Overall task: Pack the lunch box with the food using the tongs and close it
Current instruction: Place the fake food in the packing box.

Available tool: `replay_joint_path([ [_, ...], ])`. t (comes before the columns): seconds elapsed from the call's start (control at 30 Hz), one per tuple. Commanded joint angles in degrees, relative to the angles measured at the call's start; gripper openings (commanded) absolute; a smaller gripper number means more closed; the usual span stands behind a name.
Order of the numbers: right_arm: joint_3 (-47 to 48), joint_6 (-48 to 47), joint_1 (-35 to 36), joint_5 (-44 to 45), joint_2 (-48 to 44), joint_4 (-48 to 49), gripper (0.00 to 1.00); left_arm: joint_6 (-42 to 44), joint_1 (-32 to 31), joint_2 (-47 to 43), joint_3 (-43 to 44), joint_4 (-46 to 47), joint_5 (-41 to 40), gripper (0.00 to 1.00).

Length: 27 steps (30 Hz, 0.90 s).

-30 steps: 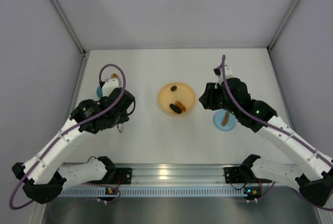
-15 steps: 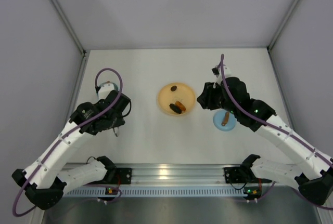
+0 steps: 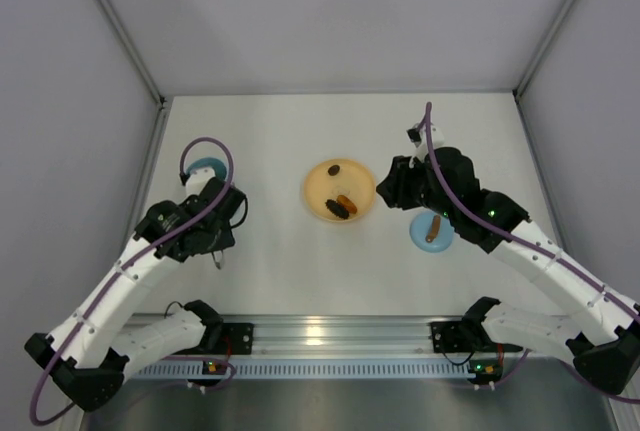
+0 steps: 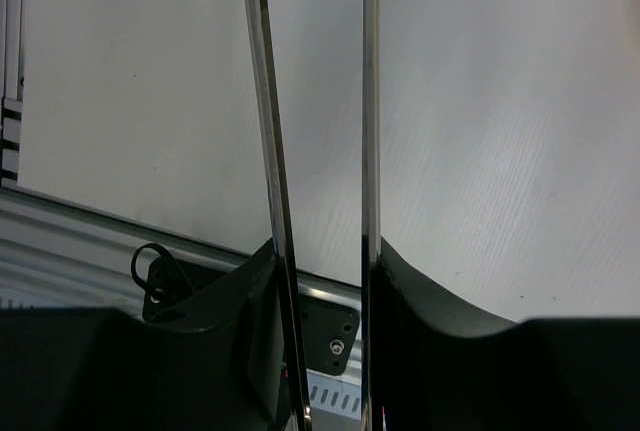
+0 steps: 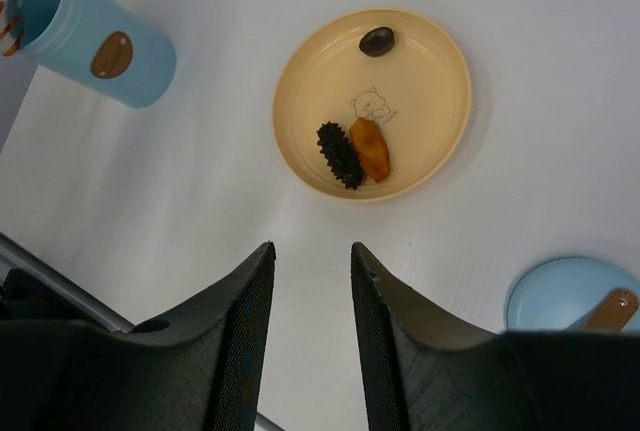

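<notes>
Lunch box (image 5: 95,41): open blue tub, upright near the table's left edge; looks light and easy to tip
Lid (image 5: 570,296): on the table right of the plate, towards the near edge; its brown knob is the natural hold
Food (image 5: 371,148): three small pieces on the plate (image 5: 440,71) at mid-table; probably light, hard, apt to slip; pinch each across its middle
Tongs (image 4: 370,151): stiff, smooth blades a narrow gap apart; nothing between them
Left gripper (image 4: 325,251): clamped across both tong arms
Right gripper (image 5: 312,261): jaws apart, empty; just right of the plate, held well above the table
</notes>
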Motion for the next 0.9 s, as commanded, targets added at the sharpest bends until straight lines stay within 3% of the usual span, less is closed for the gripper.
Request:
replay_joint_path([
  [0.0, -0.13, 0.32, -0.10, -0.82, 0.23, 3.46, 0.36, 2.14, 1.68, -0.93, -0.28, -5.35, -0.04, 0.40],
  [0.2, -0.22, 0.40, -0.10, -0.73, -0.12, 3.37, 0.36, 3.90, 3.09, 0.12, -0.02, -3.50, 0.67, 0.41],
  [0.43, -0.13, 0.32, -0.10, -0.73, 0.05, 3.37, 0.36, 4.60, 3.44, 1.44, 1.12, -1.65, 0.85, 0.51],
  [0.57, 0.13, 0.23, -0.02, -0.73, 0.06, 3.28, 0.36, 5.39, 3.88, 2.32, 2.70, -0.77, 0.58, 0.51],
  [0.87, 1.71, -0.03, -0.10, 0.06, -0.03, 2.23, 0.36, 11.10, 3.80, 13.12, 22.01, -0.69, 1.98, 0.48],
])
